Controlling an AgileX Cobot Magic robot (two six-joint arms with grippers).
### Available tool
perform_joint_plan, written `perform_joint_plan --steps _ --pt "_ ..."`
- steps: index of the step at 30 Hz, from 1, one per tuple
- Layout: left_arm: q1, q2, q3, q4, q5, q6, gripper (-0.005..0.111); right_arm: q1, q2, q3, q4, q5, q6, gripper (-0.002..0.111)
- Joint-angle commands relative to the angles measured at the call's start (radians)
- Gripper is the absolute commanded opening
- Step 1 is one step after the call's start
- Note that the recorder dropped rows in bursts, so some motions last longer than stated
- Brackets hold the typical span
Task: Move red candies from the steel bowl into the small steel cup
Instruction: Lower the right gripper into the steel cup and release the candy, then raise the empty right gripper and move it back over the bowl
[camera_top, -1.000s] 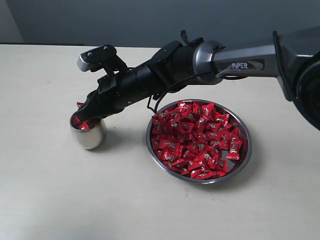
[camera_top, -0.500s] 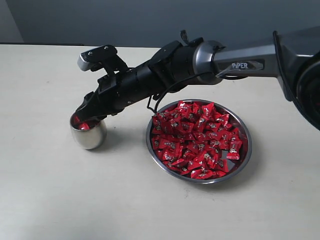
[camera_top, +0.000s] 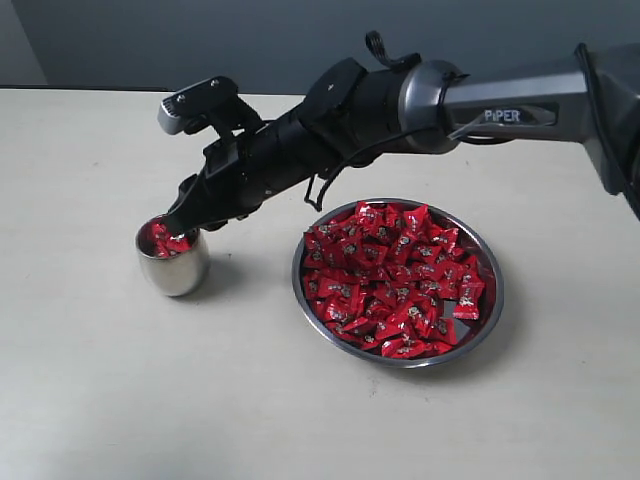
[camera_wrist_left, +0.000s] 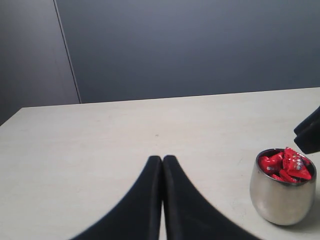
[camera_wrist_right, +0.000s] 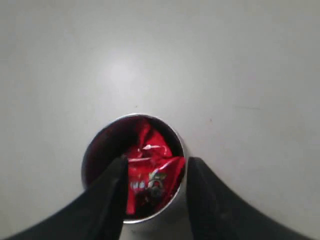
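Note:
The small steel cup (camera_top: 173, 266) stands left of the steel bowl (camera_top: 493, 296), and red candies (camera_top: 166, 239) fill it close to its rim. A heap of red candies (camera_top: 395, 280) lies in the bowl. My right gripper (camera_top: 188, 226) reaches across and hovers just above the cup's rim. In the right wrist view this gripper (camera_wrist_right: 156, 163) is open, with the cup (camera_wrist_right: 100, 144) and its candies (camera_wrist_right: 152, 167) below the gap and nothing held. My left gripper (camera_wrist_left: 162, 160) is shut and empty above bare table, with the cup (camera_wrist_left: 281, 198) off to its side.
The right arm (camera_top: 400, 105) stretches low over the table behind the bowl. A dark wall runs along the table's far edge (camera_top: 100, 90). The pale tabletop (camera_top: 200, 400) spreads in front of the cup and bowl.
The right gripper's jaws have opened over the cup and lifted a little off its rim. More red candy now shows in the cup. The left gripper has not visibly changed.

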Motion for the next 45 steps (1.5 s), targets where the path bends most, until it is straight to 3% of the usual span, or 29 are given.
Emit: perform_joint_plan --steps 1,13,15,18,20,26,36,40,45 --pt "0.001 -0.004 0.004 0.001 -0.006 -0.001 0.000 -0.004 -0.035 -0.005 -0.009 -0.011 0.003 0.038" --pt "0.001 -0.004 0.004 0.001 -0.006 -0.001 0.000 -0.004 -0.093 -0.005 -0.029 0.002 0.014 0.038" --pt "0.001 -0.004 0.004 0.001 -0.006 -0.001 0.000 -0.004 -0.144 -0.005 -0.138 -0.007 0.064 0.038" --pt "0.001 -0.004 0.004 0.001 -0.006 -0.001 0.000 -0.031 -0.217 -0.005 -0.504 0.007 0.376 0.038" --pt "0.001 -0.004 0.004 0.001 -0.006 -0.001 0.000 -0.069 -0.254 -0.005 -0.598 0.044 0.462 0.038" --pt "0.001 -0.004 0.004 0.001 -0.006 -0.001 0.000 -0.203 -0.338 -0.005 -0.598 0.188 0.543 0.038" --pt "0.001 -0.004 0.004 0.001 -0.006 -0.001 0.000 -0.225 -0.351 0.016 -0.543 0.180 0.545 0.034" --pt "0.001 -0.004 0.004 0.001 -0.004 -0.001 0.000 -0.230 -0.407 0.150 -0.543 0.054 0.552 0.032" --pt "0.001 -0.004 0.004 0.001 -0.004 -0.001 0.000 -0.372 -0.532 0.380 -0.467 -0.020 0.548 0.032"
